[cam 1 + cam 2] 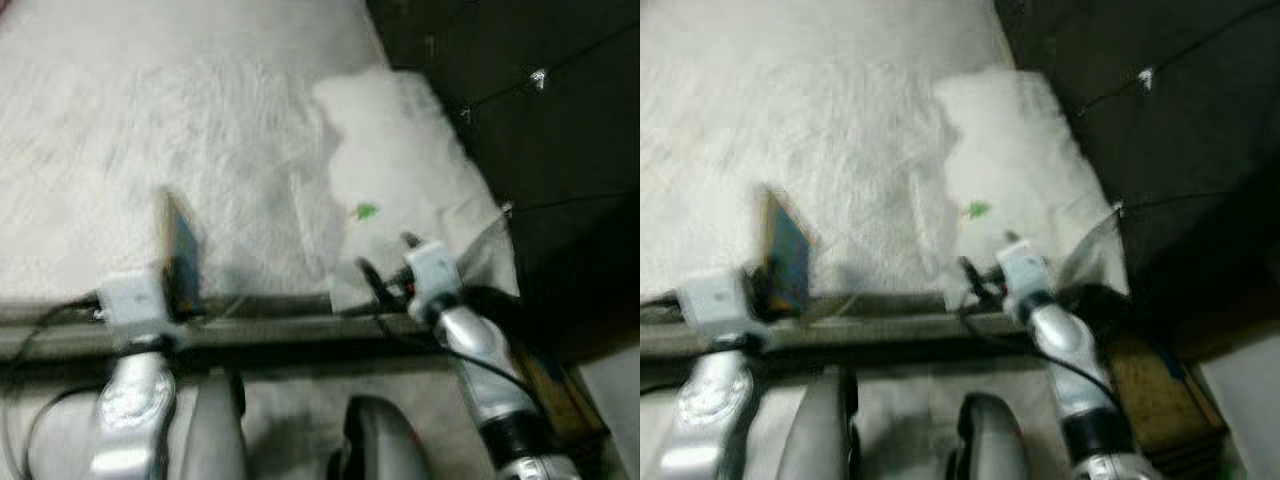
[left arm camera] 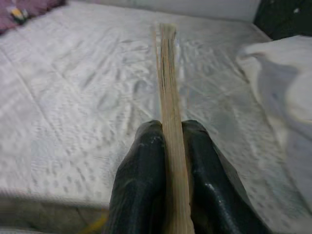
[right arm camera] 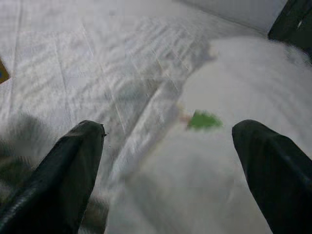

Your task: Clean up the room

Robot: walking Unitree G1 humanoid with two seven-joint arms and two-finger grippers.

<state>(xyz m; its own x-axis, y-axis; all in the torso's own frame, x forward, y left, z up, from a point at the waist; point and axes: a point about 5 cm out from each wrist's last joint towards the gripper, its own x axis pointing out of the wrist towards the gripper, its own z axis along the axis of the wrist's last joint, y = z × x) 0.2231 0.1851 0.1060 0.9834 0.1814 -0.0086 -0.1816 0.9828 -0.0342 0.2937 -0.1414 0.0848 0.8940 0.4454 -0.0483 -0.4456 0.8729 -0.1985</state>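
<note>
My left gripper (image 1: 178,262) is shut on a thin book (image 1: 181,243) held upright on its edge over the near edge of the white bed (image 1: 150,130). The left wrist view looks along the book's page edges (image 2: 169,97), clamped between my two black fingers (image 2: 141,190). My right gripper (image 1: 385,262) stands open just above the near corner of a white pillow (image 1: 400,150) that bears a small green mark (image 1: 367,211). That mark (image 3: 204,120) lies between the spread fingers (image 3: 68,170) in the right wrist view.
A dark tufted headboard (image 1: 540,120) rises to the right of the pillow. The bed frame's edge (image 1: 280,335) runs across just below both grippers. A brown object (image 1: 1160,390) lies on the floor at lower right. A purple cloth (image 2: 24,7) lies at the bed's far corner.
</note>
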